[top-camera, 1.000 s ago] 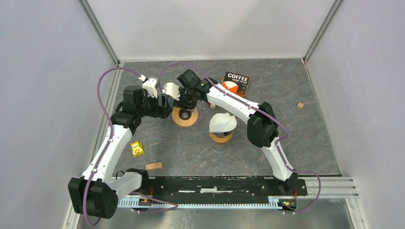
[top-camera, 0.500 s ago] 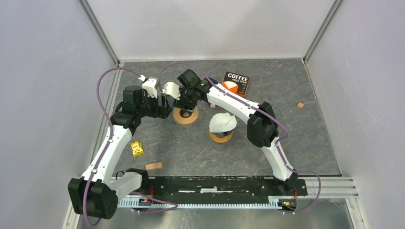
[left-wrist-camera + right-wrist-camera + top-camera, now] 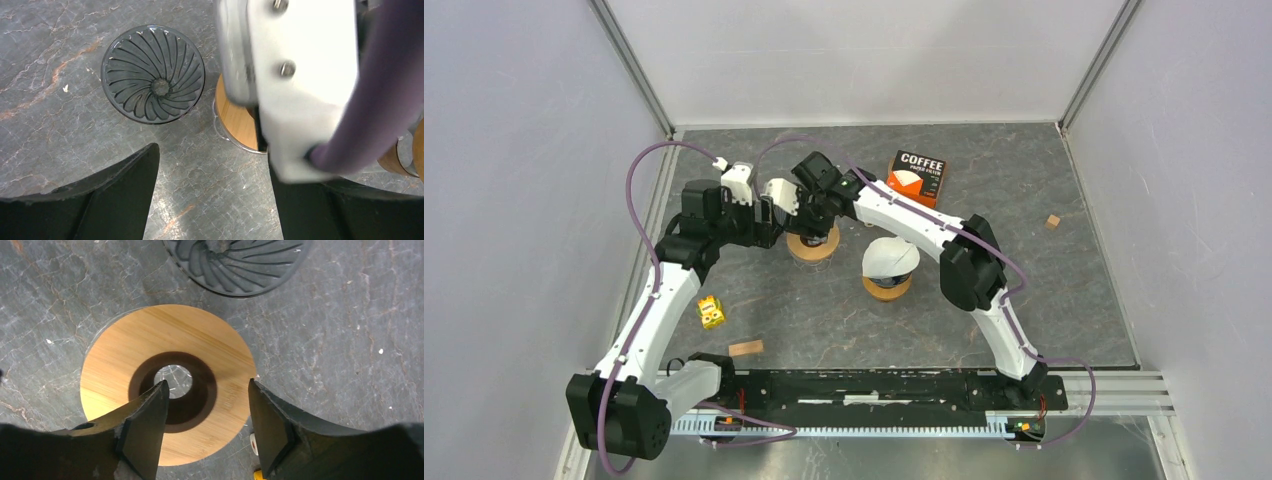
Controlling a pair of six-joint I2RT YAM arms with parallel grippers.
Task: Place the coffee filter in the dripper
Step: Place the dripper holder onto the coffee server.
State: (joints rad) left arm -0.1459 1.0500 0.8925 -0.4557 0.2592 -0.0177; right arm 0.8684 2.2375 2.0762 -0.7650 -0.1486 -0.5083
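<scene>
Right wrist view: my right gripper (image 3: pixel 206 387) hangs spread with nothing between the fingers, straight over the wooden ring stand (image 3: pixel 115 355) at mid frame. The glass dripper (image 3: pixel 235 262), with dark swirled ribs, sits on the table at the top edge. It is just beside the stand, not on it, and has no paper in it.

Left wrist view: my left gripper (image 3: pixel 210 165) is also spread wide and empty, low in frame. The dripper is at upper left and the stand's edge is to its right, half hidden by my other wrist.

Top view: both wrists crowd the stand at upper centre, and the dripper is hidden under them. The filter box (image 3: pixel 919 175) lies at upper right, well apart from there. A white cone (image 3: pixel 889 256) on a second wooden base (image 3: pixel 886 290) sits mid frame. It may be a filter seated in another dripper, but it is too small to tell.

Step, as I judge it: pre-pick, filter not yet fetched. The next move calls for keeping the right gripper low by the stand and shifting it left, away from the filter box. Later I pinch one thin sheet by its edge and lower it point-down into the dripper's mouth.
</scene>
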